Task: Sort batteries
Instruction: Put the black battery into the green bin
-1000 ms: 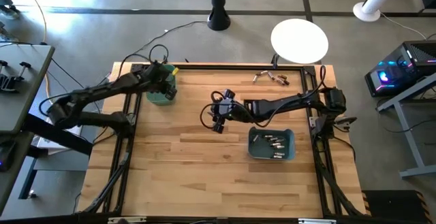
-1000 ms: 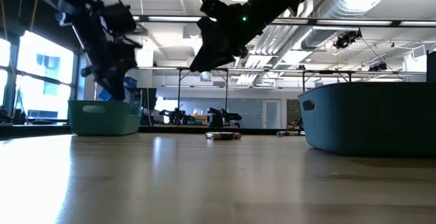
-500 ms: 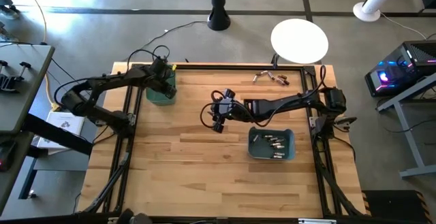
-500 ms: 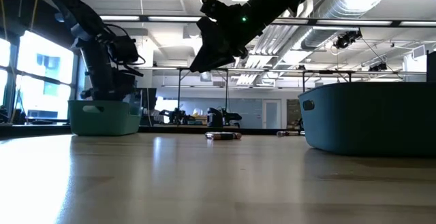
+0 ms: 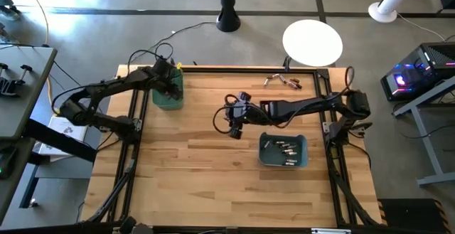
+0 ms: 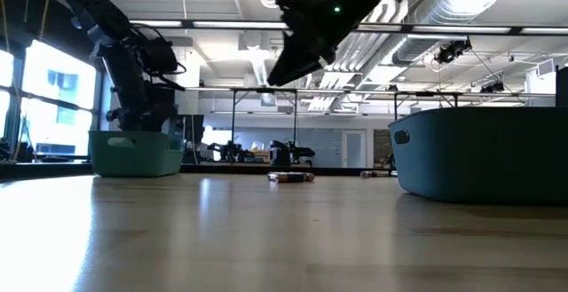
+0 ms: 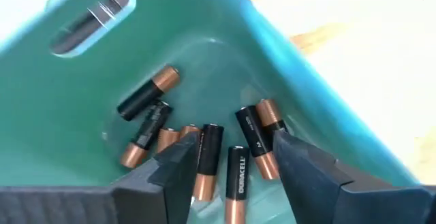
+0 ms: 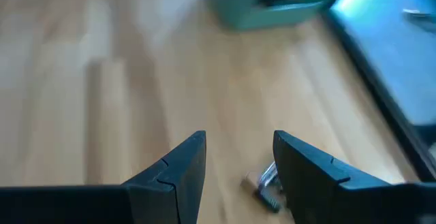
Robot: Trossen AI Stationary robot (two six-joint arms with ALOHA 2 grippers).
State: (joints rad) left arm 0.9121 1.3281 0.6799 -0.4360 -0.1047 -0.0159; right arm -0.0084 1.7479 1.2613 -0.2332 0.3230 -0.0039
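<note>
L gripper (image 5: 169,86) is hanging over the green bin (image 5: 168,100) at the table's (image 5: 199,184) far-left corner, fingers (image 7: 178,166) spread apart w/ nothing between them. Copper-and-black batteries (image 7: 204,157) are lying loose on the bin floor below. R gripper (image 5: 234,122) is hovering mid-table, raised off the wood, jaws parted & empty. The blue bin (image 5: 283,151) is sitting to its right, nearer the front, w/ silvery cells (image 5: 284,149) inside. A few more loose cells (image 5: 283,81) are lying at the far edge.
</note>
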